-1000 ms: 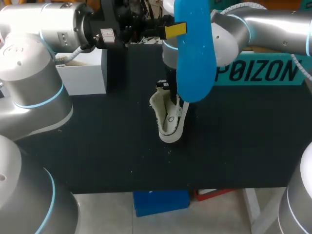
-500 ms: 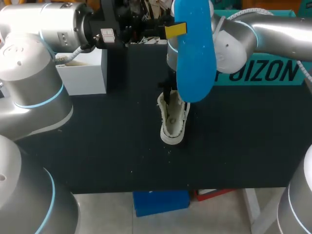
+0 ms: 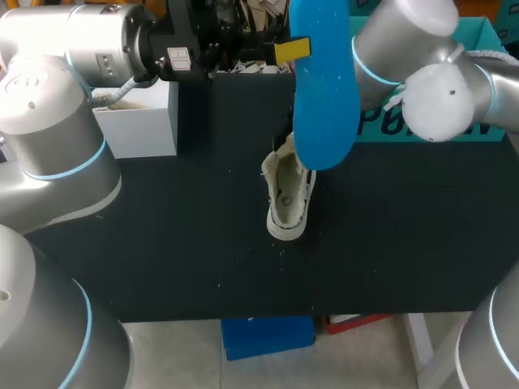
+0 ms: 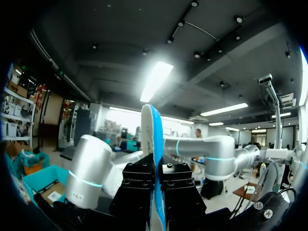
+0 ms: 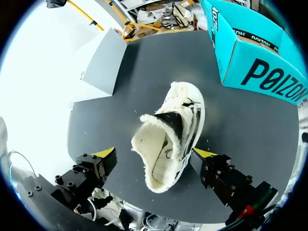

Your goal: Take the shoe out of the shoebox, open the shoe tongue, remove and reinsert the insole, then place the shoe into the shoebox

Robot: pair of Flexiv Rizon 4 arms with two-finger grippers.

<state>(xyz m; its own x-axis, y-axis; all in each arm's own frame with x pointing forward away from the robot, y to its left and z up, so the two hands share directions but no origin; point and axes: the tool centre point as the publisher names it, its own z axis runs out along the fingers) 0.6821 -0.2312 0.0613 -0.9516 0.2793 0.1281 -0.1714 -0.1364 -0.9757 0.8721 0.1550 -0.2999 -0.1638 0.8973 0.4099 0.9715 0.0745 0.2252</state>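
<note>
the left gripper (image 3: pixel 285 50) is clamping the blue insole (image 3: pixel 324 89) between both fingers and holding it raised above the black table (image 3: pixel 162 243). the right gripper (image 5: pixel 154 154) is hanging over the shoe (image 5: pixel 168 139) with its fingers spread wide, one yellow tip on either side, neither seen touching it. the shoe is resting on the table, opening facing up, outside the teal shoebox (image 5: pixel 250 53). a white box (image 3: pixel 138 121) is standing beside the left arm.
</note>
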